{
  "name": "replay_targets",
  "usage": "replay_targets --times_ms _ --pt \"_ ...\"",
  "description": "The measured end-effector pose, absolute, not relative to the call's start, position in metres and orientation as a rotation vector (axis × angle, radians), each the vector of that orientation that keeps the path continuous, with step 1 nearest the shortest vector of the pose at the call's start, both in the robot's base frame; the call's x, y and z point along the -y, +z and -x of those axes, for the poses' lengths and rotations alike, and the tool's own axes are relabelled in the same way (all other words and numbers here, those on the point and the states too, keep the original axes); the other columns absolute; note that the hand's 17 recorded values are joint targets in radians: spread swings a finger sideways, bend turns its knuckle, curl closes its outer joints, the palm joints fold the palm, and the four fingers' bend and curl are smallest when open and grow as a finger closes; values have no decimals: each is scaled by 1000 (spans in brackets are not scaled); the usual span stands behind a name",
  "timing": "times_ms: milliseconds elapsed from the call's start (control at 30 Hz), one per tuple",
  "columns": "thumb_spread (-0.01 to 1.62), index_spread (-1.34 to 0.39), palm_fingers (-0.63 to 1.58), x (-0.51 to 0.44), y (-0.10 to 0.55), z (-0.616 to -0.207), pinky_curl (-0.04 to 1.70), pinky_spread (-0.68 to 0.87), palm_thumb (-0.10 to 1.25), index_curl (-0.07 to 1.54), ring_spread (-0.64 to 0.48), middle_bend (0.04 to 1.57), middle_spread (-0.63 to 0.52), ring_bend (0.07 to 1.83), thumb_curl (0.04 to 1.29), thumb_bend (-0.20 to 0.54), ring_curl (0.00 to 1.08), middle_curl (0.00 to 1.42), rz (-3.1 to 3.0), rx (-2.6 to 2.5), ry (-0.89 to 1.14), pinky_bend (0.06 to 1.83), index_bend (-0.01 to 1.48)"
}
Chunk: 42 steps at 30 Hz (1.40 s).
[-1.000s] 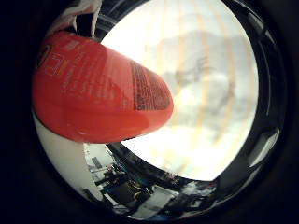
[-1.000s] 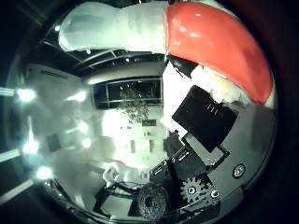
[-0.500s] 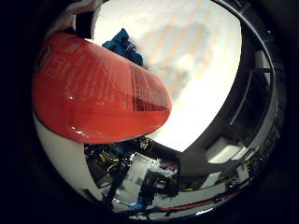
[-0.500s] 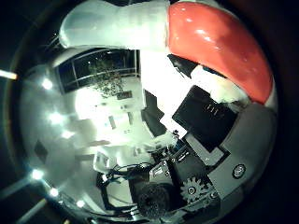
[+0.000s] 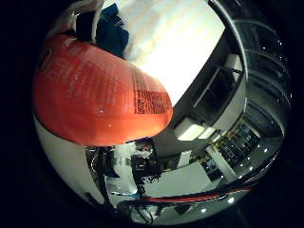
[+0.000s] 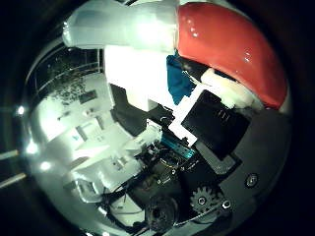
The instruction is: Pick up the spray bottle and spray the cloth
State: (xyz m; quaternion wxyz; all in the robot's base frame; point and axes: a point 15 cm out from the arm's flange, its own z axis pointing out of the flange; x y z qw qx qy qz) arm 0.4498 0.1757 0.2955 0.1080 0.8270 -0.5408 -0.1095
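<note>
From the little-finger side of the palm, the spray bottle (image 5: 95,99) fills much of the view, its red printed body pressed close against the palm. A second ago only the bright white desk (image 5: 171,47) lay beyond it. Half a second ago a bit of blue came in at the bottle's far end. Now the blue cloth (image 5: 111,31) sits larger there, lying on the desk just past the bottle's upper end, and more of the room beyond the desk edge shows. The whole picture has swung, so this is the camera turning with the hand, not the cloth moving. I judge that the bottle is lifted and being brought to bear on the cloth.

From the thumb side, the bottle's red body and pale translucent top (image 6: 123,27) arc across the view, in the same place as in both earlier pictures, so the grip has not slipped. The hand (image 6: 216,120) shows black and white parts right against the bottle; the fingers look closed around it, holding it. The cloth, absent here before, now shows between the bottle and the hand, on the white desk. Spraying looks like the step left; whether the nozzle truly faces the cloth I cannot tell.
</note>
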Motion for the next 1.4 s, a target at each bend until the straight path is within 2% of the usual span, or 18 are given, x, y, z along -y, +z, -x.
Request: replay_targets --times_ms 400,800,1400 --pt "977 -192 1199 -186 278 -448 1328 -176 1010 694 -156 1366 -69 1479 769 -14 591 586 -2334 1386 18 998 1168" --pt "980 -192 1199 -197 233 -445 1330 -183 1021 695 -156 1370 -70 1478 759 -14 592 590 -2264 1335 5 997 1167" --pt "980 -192 1201 -206 229 -443 1332 -189 1022 697 -155 1366 -70 1479 754 -14 591 591 -2271 1320 13 994 1160"
